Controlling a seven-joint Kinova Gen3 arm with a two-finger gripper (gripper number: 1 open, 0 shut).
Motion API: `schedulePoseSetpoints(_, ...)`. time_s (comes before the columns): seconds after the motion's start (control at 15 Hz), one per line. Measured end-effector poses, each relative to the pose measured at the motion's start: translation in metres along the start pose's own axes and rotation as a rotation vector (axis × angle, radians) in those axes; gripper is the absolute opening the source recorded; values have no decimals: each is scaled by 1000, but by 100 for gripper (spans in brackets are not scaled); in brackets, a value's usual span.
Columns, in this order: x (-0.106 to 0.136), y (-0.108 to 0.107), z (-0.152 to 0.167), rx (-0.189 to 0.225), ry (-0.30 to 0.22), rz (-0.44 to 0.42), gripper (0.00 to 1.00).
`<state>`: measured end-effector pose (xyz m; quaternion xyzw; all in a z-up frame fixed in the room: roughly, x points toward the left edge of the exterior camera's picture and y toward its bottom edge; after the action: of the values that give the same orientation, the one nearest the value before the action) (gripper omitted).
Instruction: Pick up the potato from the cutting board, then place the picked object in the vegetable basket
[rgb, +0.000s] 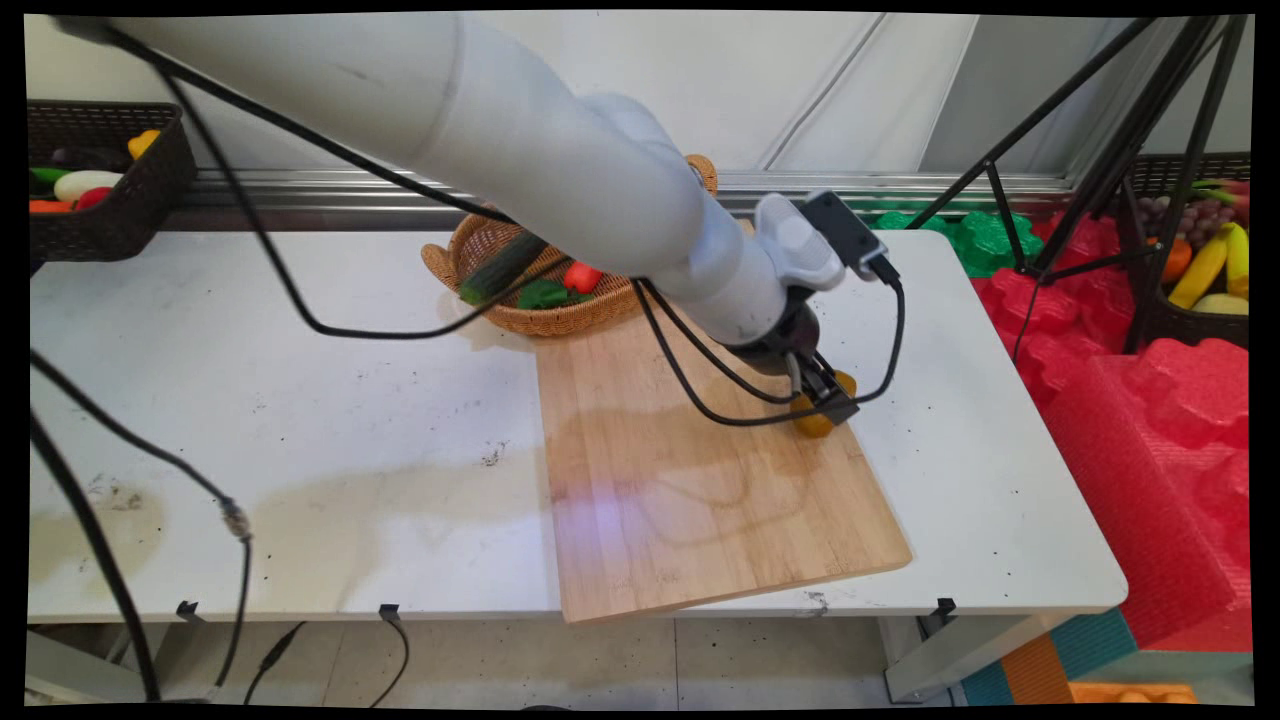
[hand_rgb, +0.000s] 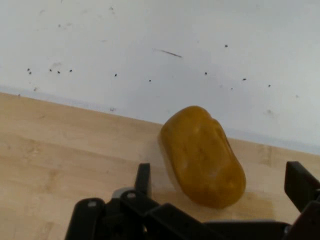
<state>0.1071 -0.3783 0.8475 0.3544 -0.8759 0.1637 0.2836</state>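
A yellow-orange, potato-shaped toy food (hand_rgb: 202, 157) lies on the wooden cutting board (rgb: 680, 500), close to the board's right edge. My gripper (rgb: 825, 395) is lowered over it with a finger on each side. In the hand view the left finger (hand_rgb: 143, 176) and right finger (hand_rgb: 300, 184) stand apart from the toy, with a gap on both sides, so the gripper (hand_rgb: 220, 177) is open around it. In the main view the toy (rgb: 812, 424) shows partly under the fingers.
A wicker basket (rgb: 560, 318) at the board's far end holds a cucumber (rgb: 500, 268), a red vegetable (rgb: 581, 276) and a green leaf (rgb: 543, 294). Black crates of toy produce stand at the far left (rgb: 110, 225) and right (rgb: 1195, 310). A tripod (rgb: 1100, 150) and red foam (rgb: 1150, 420) flank the table's right side.
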Motion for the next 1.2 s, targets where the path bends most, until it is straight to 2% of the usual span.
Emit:
schedulePoseSetpoints(0.47,-1,6,52,19,-12,-6,100)
schedulePoseSetpoints(0.73,-5,8,69,31,-25,-11,100)
schedulePoseSetpoints(0.8,-6,8,72,35,-29,-13,0)
schedulePoseSetpoints(1.2,-9,11,76,56,-37,-33,0)
